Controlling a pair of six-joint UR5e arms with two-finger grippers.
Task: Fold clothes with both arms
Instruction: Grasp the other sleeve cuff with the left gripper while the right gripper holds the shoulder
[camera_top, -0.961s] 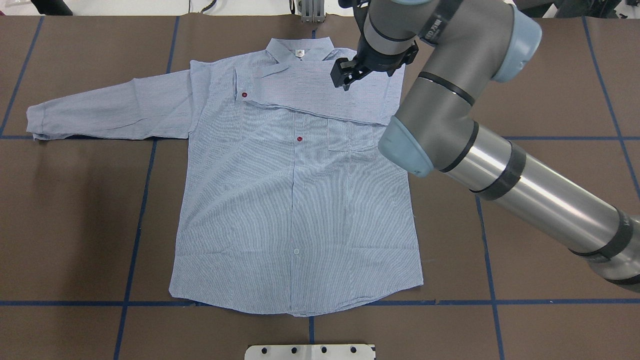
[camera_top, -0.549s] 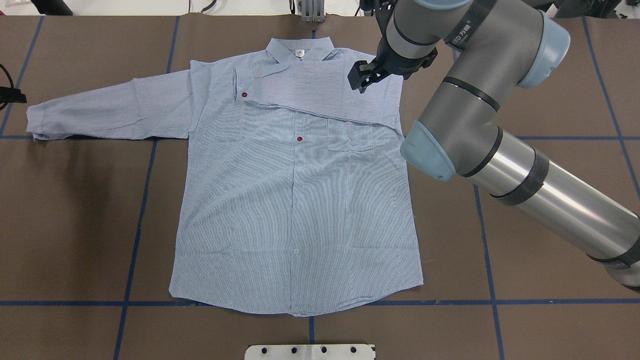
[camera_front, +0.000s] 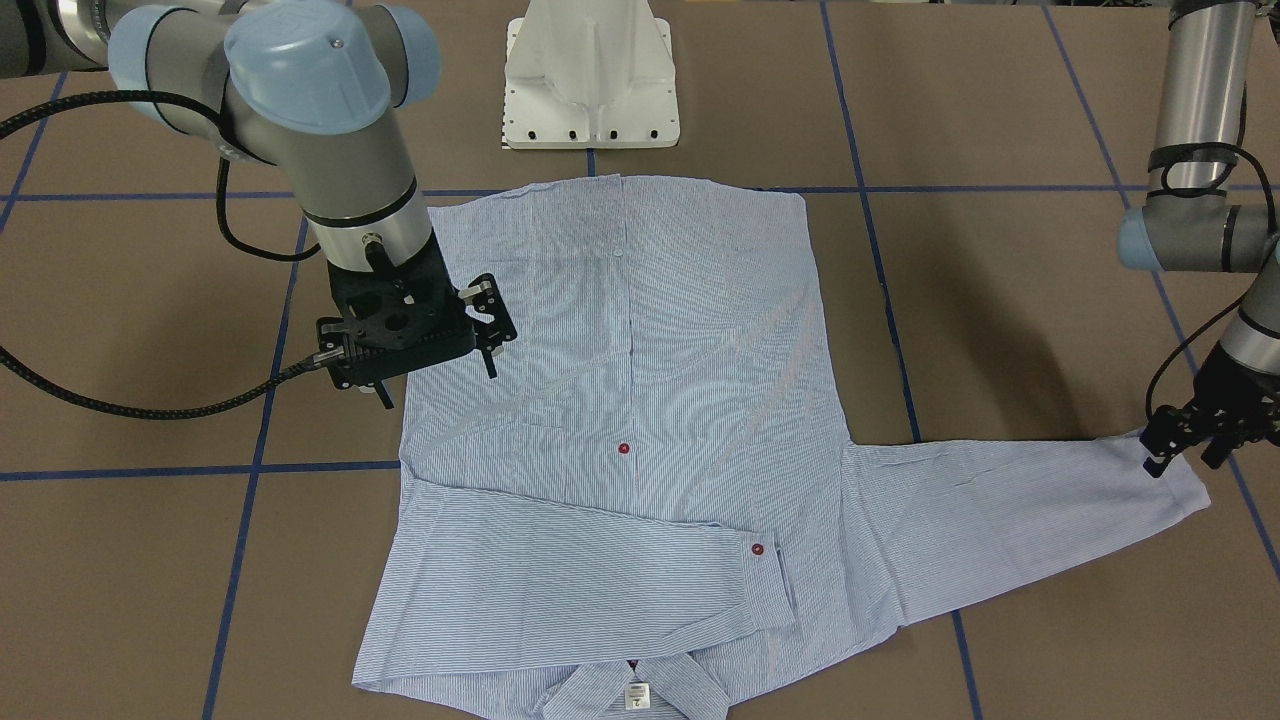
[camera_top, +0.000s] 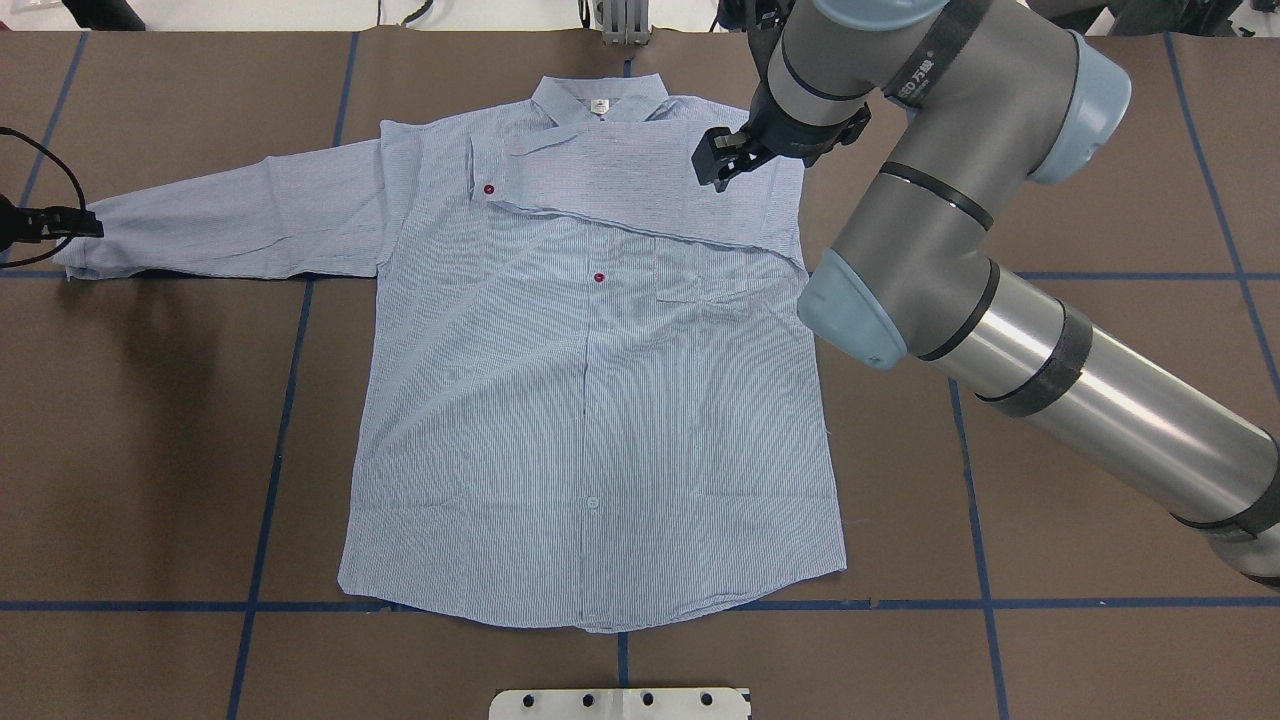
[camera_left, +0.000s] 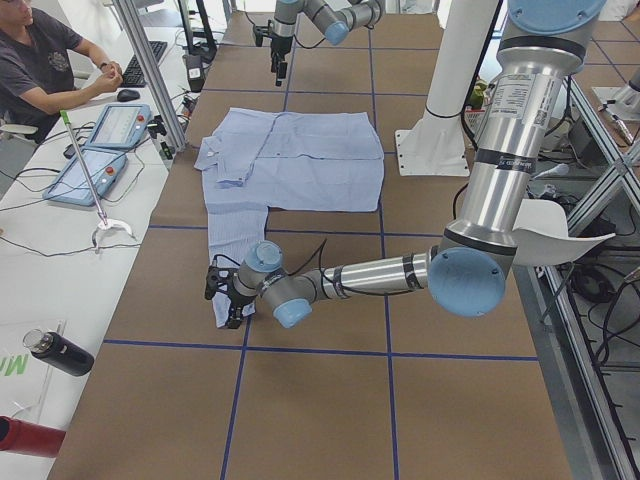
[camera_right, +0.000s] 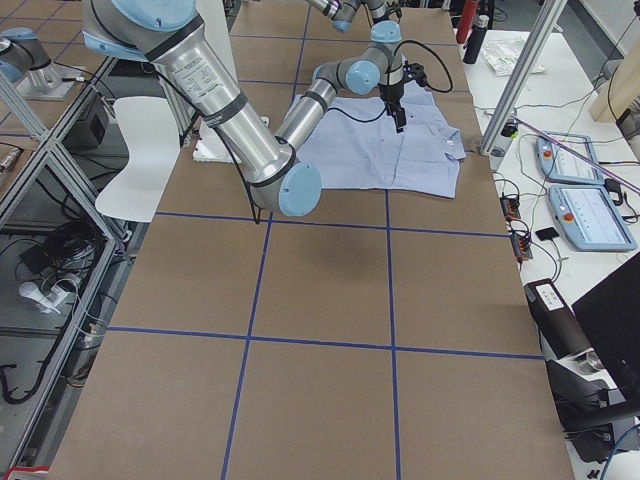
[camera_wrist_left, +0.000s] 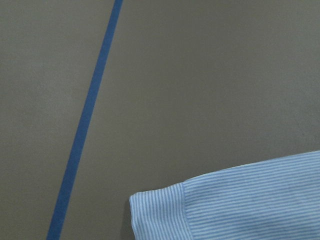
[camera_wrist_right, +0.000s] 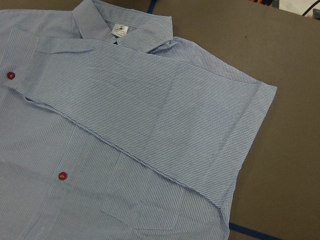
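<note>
On the brown surface (camera_top: 150, 450) lies a striped light-blue shirt (camera_top: 600, 420), right end effector (camera_top: 720, 170) parted above its folded sleeve (camera_top: 620, 195), left end effector (camera_front: 1183, 462) parted at its outstretched cuff (camera_top: 85, 252).

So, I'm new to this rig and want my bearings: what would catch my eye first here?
A striped shirt lies flat on the table, one sleeve folded across its chest, the other sleeve stretched out sideways. The right hand hovers open over the folded sleeve; the left hand sits at the outstretched cuff.
</note>
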